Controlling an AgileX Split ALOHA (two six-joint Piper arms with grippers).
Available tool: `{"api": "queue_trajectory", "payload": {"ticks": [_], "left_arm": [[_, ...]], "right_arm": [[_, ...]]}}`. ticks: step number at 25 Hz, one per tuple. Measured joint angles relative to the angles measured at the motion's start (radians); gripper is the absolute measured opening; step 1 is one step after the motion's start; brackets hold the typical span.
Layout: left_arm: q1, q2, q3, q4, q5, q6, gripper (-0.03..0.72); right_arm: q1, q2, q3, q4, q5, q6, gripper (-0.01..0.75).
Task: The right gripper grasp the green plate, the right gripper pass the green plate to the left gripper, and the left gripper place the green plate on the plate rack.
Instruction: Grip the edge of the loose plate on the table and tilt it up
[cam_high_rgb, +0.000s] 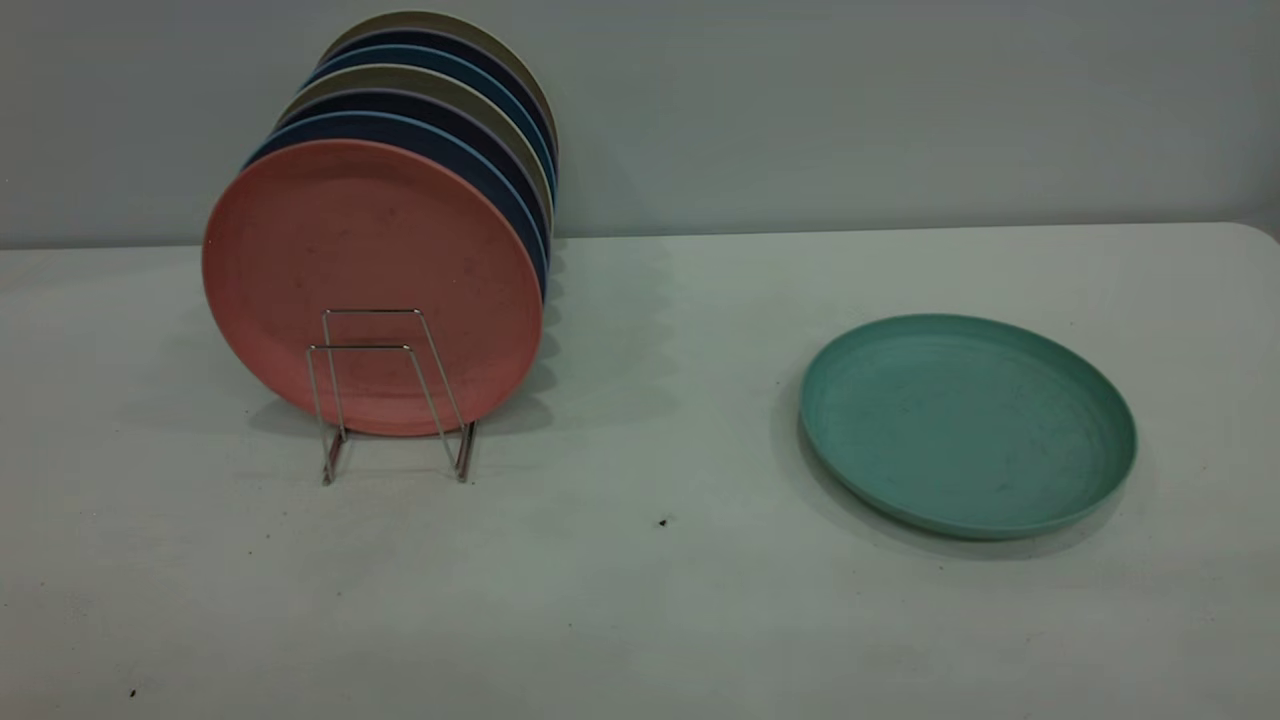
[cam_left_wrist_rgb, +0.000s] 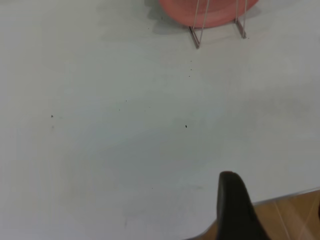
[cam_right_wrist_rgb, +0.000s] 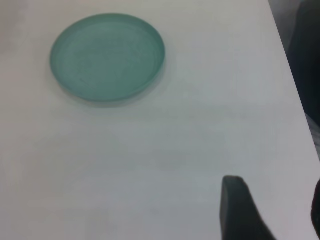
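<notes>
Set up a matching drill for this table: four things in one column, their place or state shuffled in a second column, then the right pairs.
Things
1. green plate
2. salmon-pink plate
3. plate rack
4. dark blue plates

Places or states
A. silvery wire loops, the nearest slot empty
B. lying flat on the table, at the right arm's side
C. upright, the front-most plate in the row
D. upright, lined up behind the front-most plate

Pairs: 1-B, 2-C, 3-A, 4-D

Neither pincer touches any of them.
</notes>
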Motion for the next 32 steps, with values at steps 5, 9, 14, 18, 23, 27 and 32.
{"api": "queue_trajectory", "payload": {"ticks": [5,9,14,18,23,27,32], "left_arm": [[0.0,0.0,0.0,0.0,0.0,0.0,0.43],[0.0,0.0,0.0,0.0,0.0,0.0,0.43],[0.0,0.0,0.0,0.0,0.0,0.0,0.43],[0.0,0.0,0.0,0.0,0.0,0.0,0.43],[0.0,0.0,0.0,0.0,-0.003,0.0,0.43],[0.0,0.0,-0.001,0.017,-0.009,-0.033,0.431],[0.0,0.07,-0.058,0.066,-0.035,-0.165,0.473]], "right_arm": [[0.0,0.0,0.0,0.0,0.0,0.0,0.365],[0.0,0.0,0.0,0.0,0.0,0.0,0.365],[0.0,0.0,0.0,0.0,0.0,0.0,0.365],[0.0,0.0,0.0,0.0,0.0,0.0,0.365],[0.0,0.0,0.0,0.005,0.0,0.0,0.365],[0.0,0.0,0.0,0.015,0.0,0.004,0.365],[0.0,0.081,-0.002,0.046,-0.012,0.017,0.398]]}}
